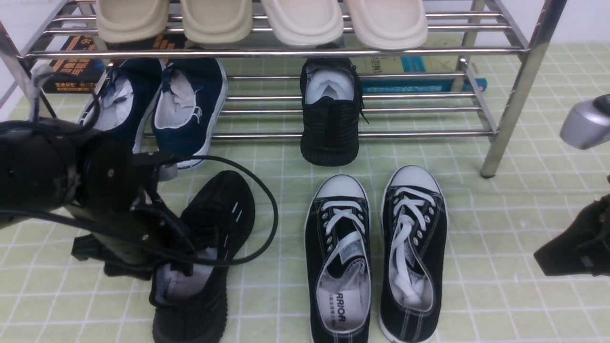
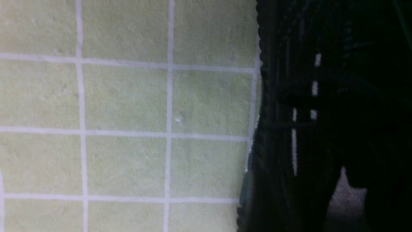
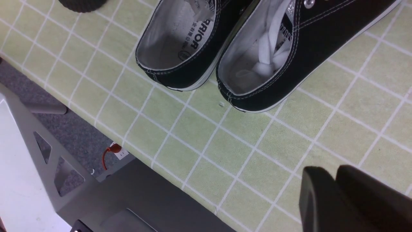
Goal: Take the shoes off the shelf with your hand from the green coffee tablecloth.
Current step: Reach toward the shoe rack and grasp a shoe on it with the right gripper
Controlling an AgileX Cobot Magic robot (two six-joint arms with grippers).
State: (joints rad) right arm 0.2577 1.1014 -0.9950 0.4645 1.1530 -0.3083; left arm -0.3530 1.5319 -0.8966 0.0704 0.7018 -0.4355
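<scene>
Near shoe, front view: the near shoe lay on the cloth at front left, off the shelf.
Far shoe, front view: the far shoe sat on the lower tier, with its heel over the front bar.
Left gripper, front view: the left gripper was low at the near shoe's heel opening. Its fingers were apart, not clamped.
Right gripper, front view: the right gripper was at the right edge, well apart from both shoes.
Sneakers, front view: the sneakers stood on the cloth in front of the shelf.
Near shoe, left wrist view: the near shoe was dark with white dashes and lay on the cloth.
Right gripper, right wrist view: the right gripper had its fingers together, holding nothing, above the cloth near the sneakers' heels.
</scene>
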